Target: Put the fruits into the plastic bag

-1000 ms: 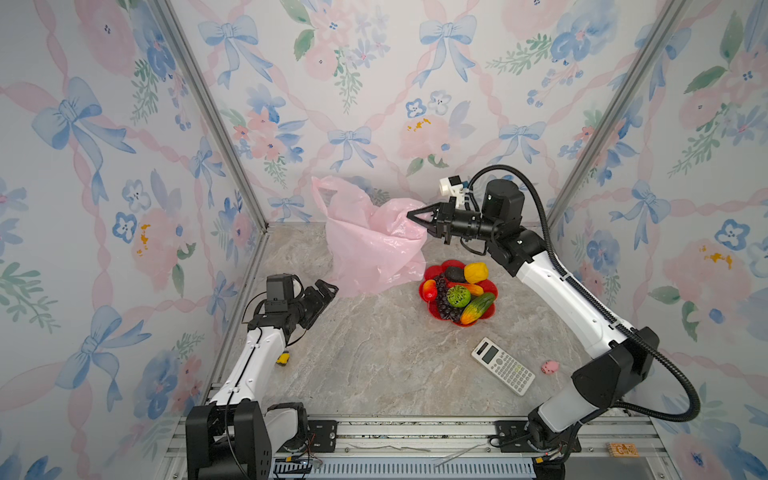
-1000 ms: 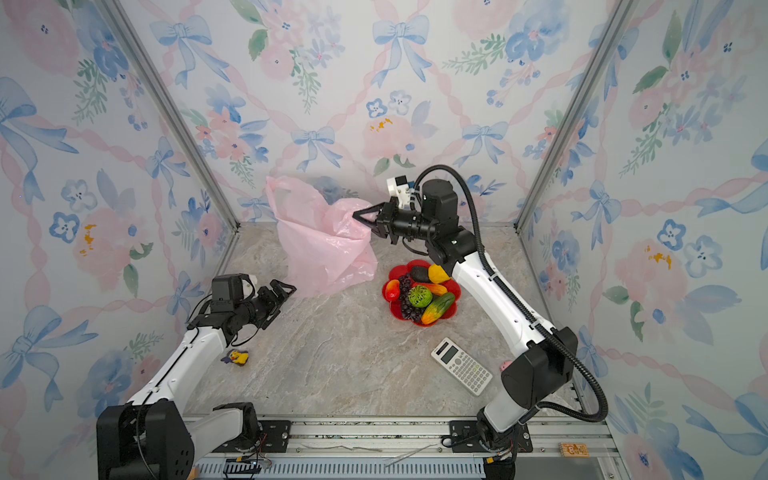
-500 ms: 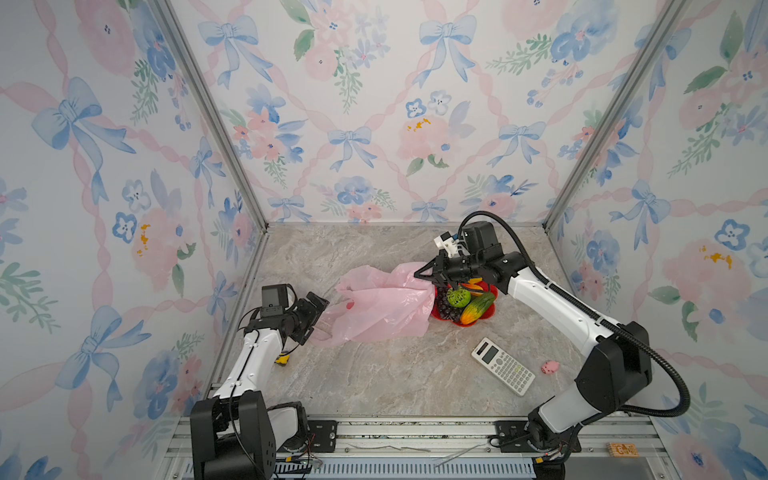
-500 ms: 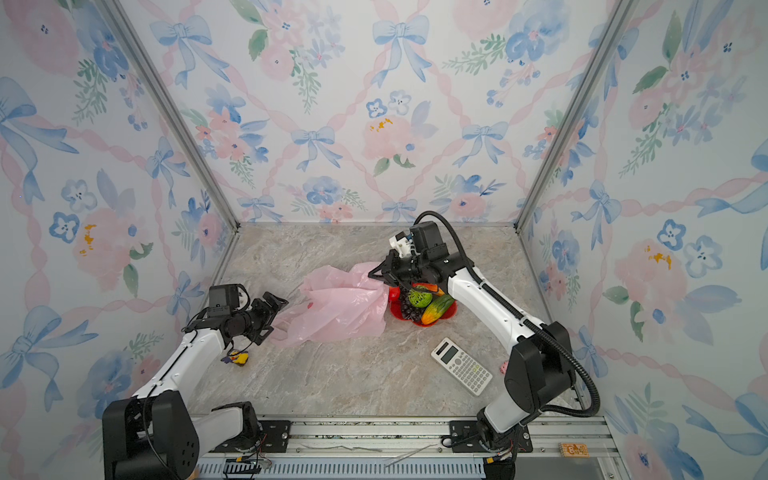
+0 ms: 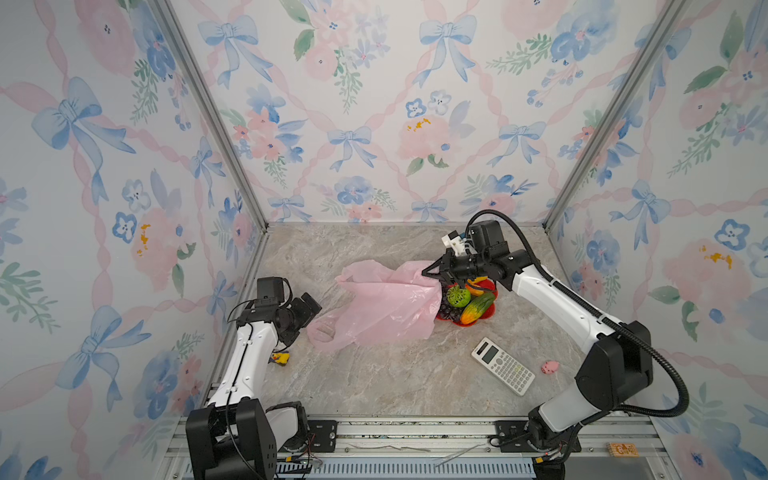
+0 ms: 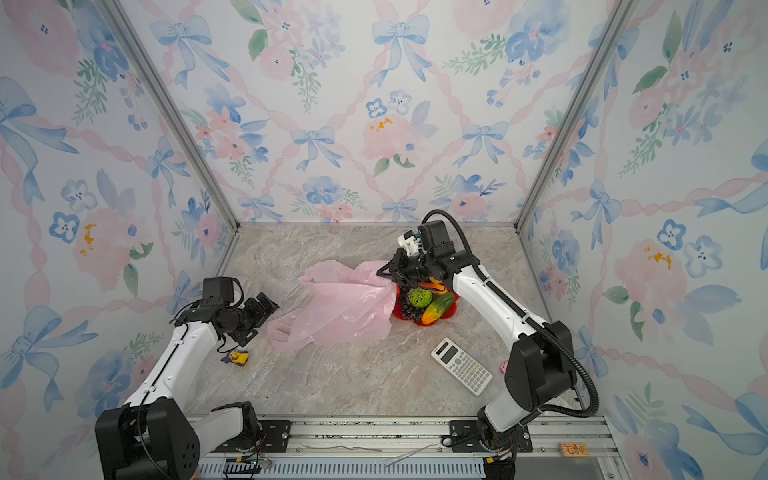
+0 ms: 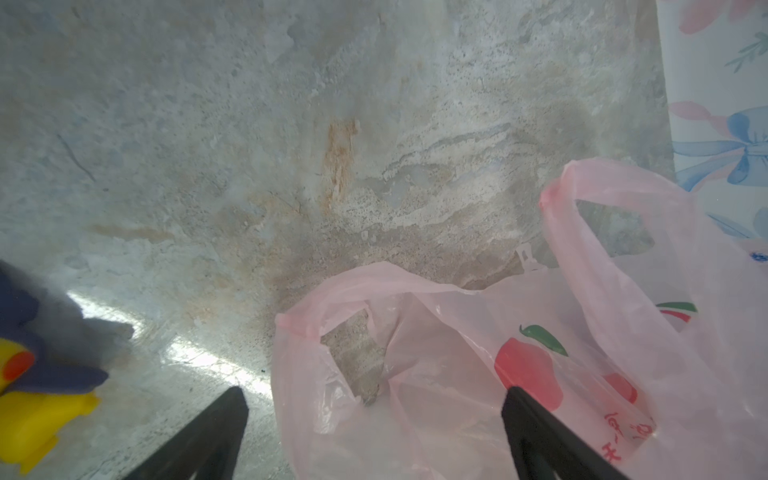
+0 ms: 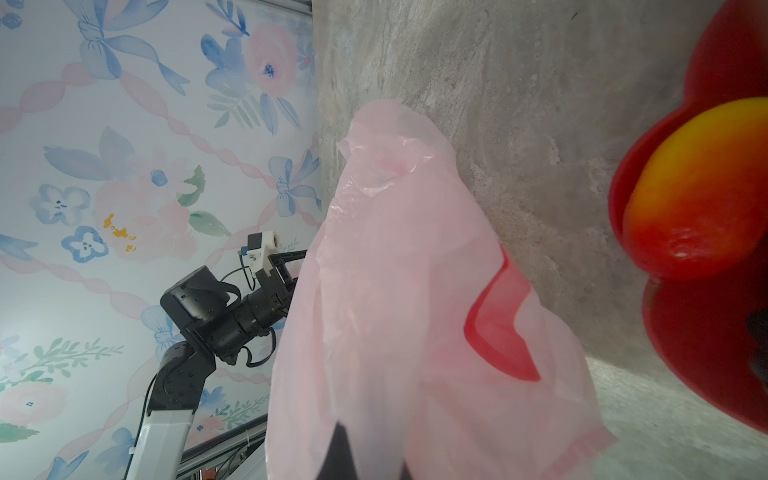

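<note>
Left gripper (image 7: 374, 395): jaws wide and empty, straddling the near handle loop (image 7: 332, 286) of the plastic bag (image 5: 386, 307). If you close here, you may catch only one layer or pinch the mouth flat.

The bag hangs slumped from the right gripper, with no open mouth showing.

Right gripper (image 5: 429, 274): clamped on a pinch of film at the bag's far end. Thin film may slip or tear if you pull.

The fruits (image 5: 458, 296) sit on the red plate (image 5: 467, 323), with the bag hanging beside it. Dragging the bag could roll them off.
</note>
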Available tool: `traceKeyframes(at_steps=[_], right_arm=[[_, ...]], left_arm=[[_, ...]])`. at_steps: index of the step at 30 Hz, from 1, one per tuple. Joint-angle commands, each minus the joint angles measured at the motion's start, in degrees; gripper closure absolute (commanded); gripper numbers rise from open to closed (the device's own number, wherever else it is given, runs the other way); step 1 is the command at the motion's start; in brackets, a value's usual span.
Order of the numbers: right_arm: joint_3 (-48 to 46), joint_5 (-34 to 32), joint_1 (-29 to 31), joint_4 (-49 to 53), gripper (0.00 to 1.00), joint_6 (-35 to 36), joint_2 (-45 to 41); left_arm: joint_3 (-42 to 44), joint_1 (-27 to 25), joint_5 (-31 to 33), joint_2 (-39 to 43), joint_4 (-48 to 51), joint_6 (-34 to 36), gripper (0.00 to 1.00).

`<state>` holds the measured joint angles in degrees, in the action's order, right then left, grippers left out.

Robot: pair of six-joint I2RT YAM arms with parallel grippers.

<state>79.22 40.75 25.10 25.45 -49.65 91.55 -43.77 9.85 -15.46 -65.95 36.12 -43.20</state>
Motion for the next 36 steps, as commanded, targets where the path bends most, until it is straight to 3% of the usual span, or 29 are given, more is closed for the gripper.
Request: traceKeyframes(at_steps=[1,11,18,31,33,35,36], right_arm=[[-0.8,1.0,-0.3,-0.7,1.0,0.2,1.1],[-1.1,0.4,0.9,-1.5,1.0,-0.6,1.3],[-0.8,-0.2,1.1,-1.5,1.0,-1.0,1.3],[-0.2,-0.5,1.9,-0.8,0.98,-1.0,2.9],[0.1,-0.6,2.1,-0.5,0.97,-0.9,3.0],[0.3,-0.8,2.3,0.0,0.95,-0.5,3.0],[0.3,-0.8,2.4,0.2,0.94,-0.4,2.9]], left_arm=[[3.4,0.3,-1.9,-1.1,3.0,2.6,0.02],[8.2,-0.1,-5.9,-5.5,-4.1,1.4,0.04],[6.9,0.0,-4.2,-8.6,-7.3,1.6,0.15],[7.6,0.1,-4.0,-12.2,-12.8,1.3,0.58],[7.5,0.2,-4.0,-12.9,-13.5,1.5,0.72],[6.9,0.4,-4.1,-13.2,-13.7,1.9,0.96],[6.4,0.6,-4.1,-13.0,-13.6,2.1,1.0]])
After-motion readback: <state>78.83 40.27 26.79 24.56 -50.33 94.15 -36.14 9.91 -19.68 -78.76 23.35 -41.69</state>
